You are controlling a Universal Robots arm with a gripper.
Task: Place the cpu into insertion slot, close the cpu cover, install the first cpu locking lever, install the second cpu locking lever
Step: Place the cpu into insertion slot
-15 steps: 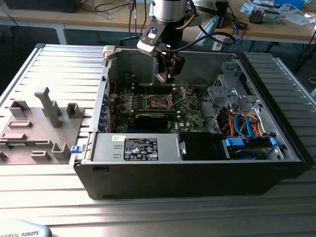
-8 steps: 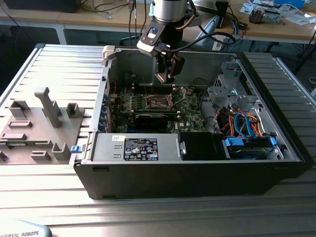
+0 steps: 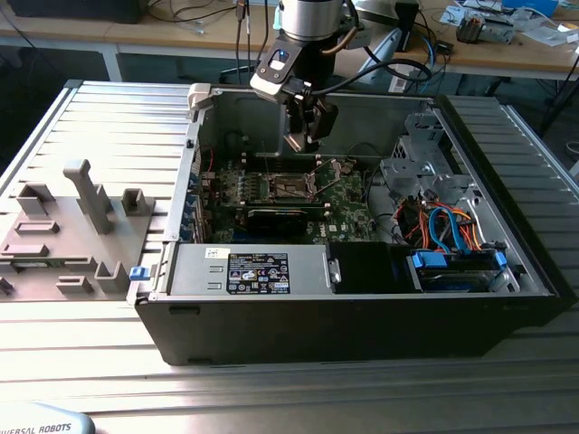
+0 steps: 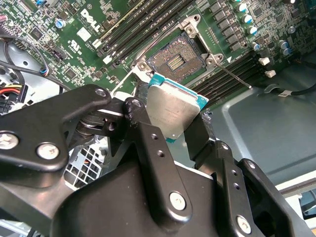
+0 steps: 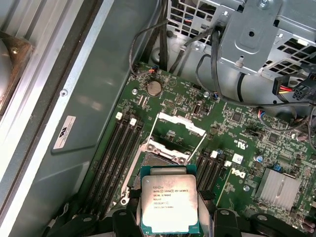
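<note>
The cpu (image 5: 170, 202) is held by two opposite edges between the black fingers (image 4: 143, 131) of the gripper (image 4: 170, 114), silver top showing in both wrist views. It hangs in the air, apart from the board, so it is carried, not seated. The insertion slot (image 4: 174, 61) lies beyond it, bare, its field of fine contacts open to view (nothing rests in it).

The cpu cover (image 5: 178, 123) stands swung up off the slot on its hinge. A thin wire locking lever (image 4: 232, 74) sticks out loose beside the slot and is not hooked down; the other one I cannot follow clearly.

In the upper middle of the exterior view the gripper hangs inside the open computer case (image 3: 362, 316), over the green motherboard (image 5: 237, 133) at the centre of the frame.

My reading of the progress: none of the four steps is finished. The chip is gripped and brought near the slot; setting it in, closing the cover and fastening both levers are all left.
</note>
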